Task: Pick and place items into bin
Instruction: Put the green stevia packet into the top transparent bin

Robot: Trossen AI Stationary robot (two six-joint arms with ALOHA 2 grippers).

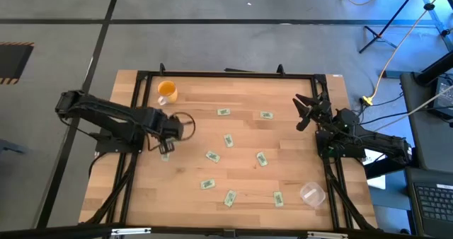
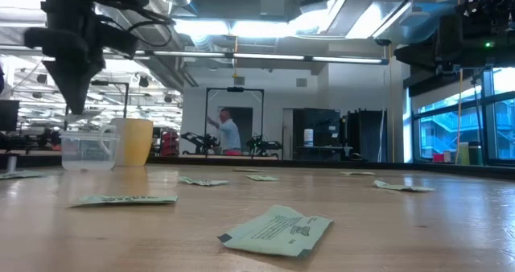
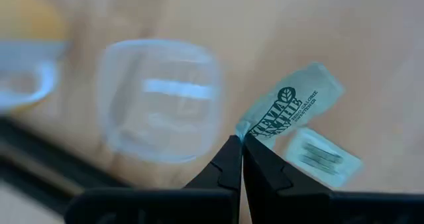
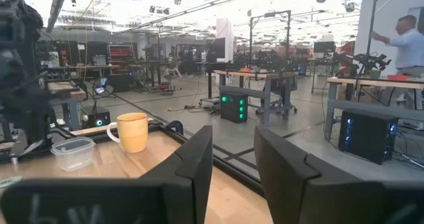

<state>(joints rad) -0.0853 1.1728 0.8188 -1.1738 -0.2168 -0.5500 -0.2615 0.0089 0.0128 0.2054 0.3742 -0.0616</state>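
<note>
Left gripper [image 3: 242, 139] fingers clamped on a green packet's [image 3: 289, 107] corner, lifted beside the clear bin [image 3: 159, 99], other packets [image 1: 227, 140] scattered across the bench [image 1: 283, 136], right gripper [image 4: 233, 159] fingers apart, raised at the bench's edge

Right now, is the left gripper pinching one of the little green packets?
Yes, in the left wrist view the left gripper has its tips closed on the corner of a green packet, lifted beside the clear bin.

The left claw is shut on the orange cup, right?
Not the cup. The left gripper is shut on the corner of a green packet, as the left wrist view shows. The orange cup stands apart from it.
</note>
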